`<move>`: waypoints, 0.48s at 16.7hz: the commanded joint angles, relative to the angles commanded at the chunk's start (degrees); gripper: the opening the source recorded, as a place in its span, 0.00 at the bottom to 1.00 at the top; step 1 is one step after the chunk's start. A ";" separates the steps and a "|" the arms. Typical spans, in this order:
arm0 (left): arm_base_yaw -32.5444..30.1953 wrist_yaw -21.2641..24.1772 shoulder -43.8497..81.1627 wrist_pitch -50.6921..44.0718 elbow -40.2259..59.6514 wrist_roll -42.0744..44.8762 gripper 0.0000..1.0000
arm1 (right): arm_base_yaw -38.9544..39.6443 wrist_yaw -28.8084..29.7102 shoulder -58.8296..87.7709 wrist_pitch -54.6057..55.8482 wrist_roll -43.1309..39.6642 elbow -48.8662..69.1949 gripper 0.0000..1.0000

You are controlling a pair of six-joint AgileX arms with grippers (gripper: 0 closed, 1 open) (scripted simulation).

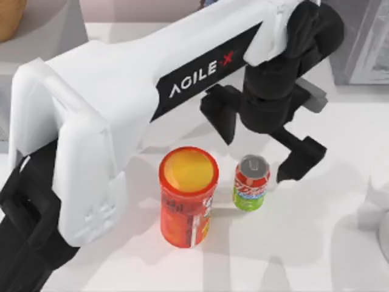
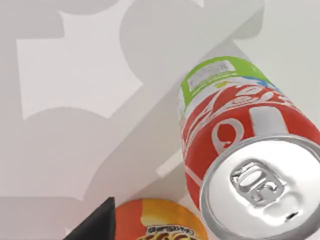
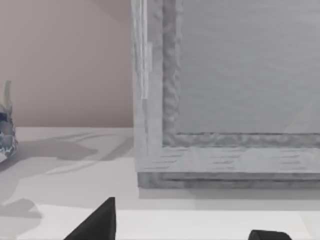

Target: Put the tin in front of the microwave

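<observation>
Left arm: The big white AgileX arm reached from the left side of the table across to the middle. I think it was there to get the tin.
Orange-red canister [image 1: 188, 196]: It stood up straight with its yellow lid on top, just to the left of the tin. It was close, so a finger could bump it.
Tin [image 1: 251, 182]: The small red and green drink can stood up straight on the white table [image 1: 316, 243], near the middle. Its silver top faced up. It had not gone anywhere yet.
Left gripper [image 1: 258, 141]: It hung over the tin with its 2 black fingers [image 1: 301, 155] spread wide. 1 finger was just behind the tin on the left and 1 was just beside it on the right. The fingers did not look like they touched the tin. The claw held nothing. In the left wrist view the tin [image 2: 240, 150] looked very close, so I think a grab was next.
Microwave [image 1: 368, 42]: The light grey box sat at the back right of the table. The tin was well away from it, so the job looked like it had just begun.
Right gripper [image 3: 185, 232]: It waited near the front of the microwave [image 3: 225, 90]. Its 2 dark fingertips were apart and held nothing.
</observation>
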 joint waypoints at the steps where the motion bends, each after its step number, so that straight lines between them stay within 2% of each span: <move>1: -0.06 -0.01 -0.12 1.27 -1.38 0.06 1.00 | 0.00 0.00 0.00 0.00 0.00 0.00 1.00; 8: -0.10 -0.02 -1.15 13.19 -14.45 -0.02 1.00 | 0.00 0.00 0.00 0.00 0.00 0.00 1.00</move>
